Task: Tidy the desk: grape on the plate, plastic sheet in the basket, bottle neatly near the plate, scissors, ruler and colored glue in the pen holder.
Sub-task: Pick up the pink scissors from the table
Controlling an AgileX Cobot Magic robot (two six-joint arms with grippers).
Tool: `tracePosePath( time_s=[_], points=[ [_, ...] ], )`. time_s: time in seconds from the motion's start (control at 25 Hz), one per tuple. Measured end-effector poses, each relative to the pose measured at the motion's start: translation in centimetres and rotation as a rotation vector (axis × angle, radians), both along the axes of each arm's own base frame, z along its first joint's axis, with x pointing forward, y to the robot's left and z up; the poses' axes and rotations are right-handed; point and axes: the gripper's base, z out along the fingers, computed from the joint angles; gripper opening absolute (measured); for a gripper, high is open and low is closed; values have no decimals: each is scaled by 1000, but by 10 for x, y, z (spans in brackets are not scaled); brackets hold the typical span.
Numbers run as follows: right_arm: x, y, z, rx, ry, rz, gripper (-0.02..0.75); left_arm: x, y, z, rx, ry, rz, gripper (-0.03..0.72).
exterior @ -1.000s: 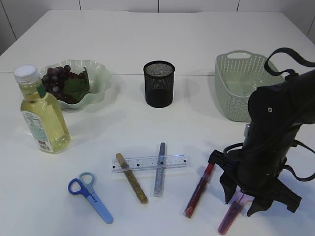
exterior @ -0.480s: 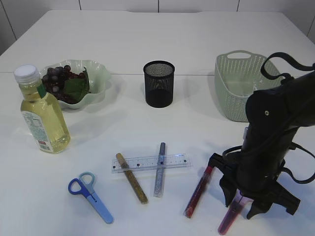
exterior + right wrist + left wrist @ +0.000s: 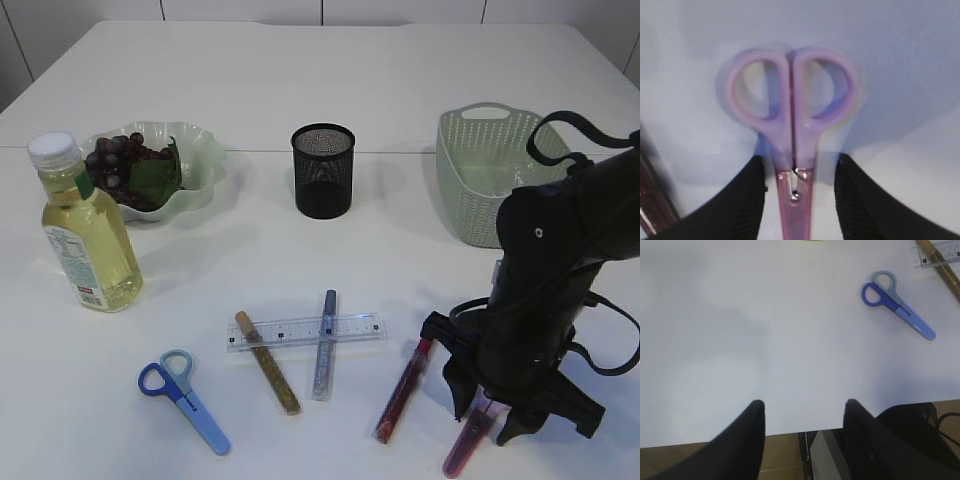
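Note:
Purple scissors (image 3: pixel 792 100) lie flat on the table, handles pointing away, near the front right (image 3: pixel 466 442). My right gripper (image 3: pixel 800 159) is open and straddles them at the pivot, with a gap on each side. My left gripper (image 3: pixel 804 404) is open and empty over the table's near edge. Blue scissors (image 3: pixel 185 400) lie front left. A clear ruler (image 3: pixel 305 330) rests across a gold glue stick (image 3: pixel 268 376) and a blue one (image 3: pixel 324 345), with a red one (image 3: pixel 404 390) to the right. Grapes (image 3: pixel 115 160) sit on the green plate (image 3: pixel 205 160), with the bottle (image 3: pixel 88 235) beside it. I cannot make out the plastic sheet.
The black mesh pen holder (image 3: pixel 323 170) stands at the back centre. The green basket (image 3: pixel 480 200) is at the back right, just behind the right arm. The table's front edge runs right under the left gripper.
The right arm has sunk a little lower over the purple scissors. Its jaws stand at the same width. Nothing on the table has moved.

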Motion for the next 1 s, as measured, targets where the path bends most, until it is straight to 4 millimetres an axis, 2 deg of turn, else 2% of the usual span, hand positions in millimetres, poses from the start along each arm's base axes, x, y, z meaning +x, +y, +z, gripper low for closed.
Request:
tracePosePath(
  time_s=[0.16,0.4,0.76,1.0],
  points=[
    [1,0,0,3,-7,-1,344,0,0,0,0,0,0,372],
    [1,0,0,5,-13,-1,205,0,0,0,0,0,0,372],
    [2,0,0,2,-22,12,200,0,0,0,0,-2,0,365],
    [3,0,0,9,-42,129,200,0,0,0,0,-2,0,363]
  ],
)
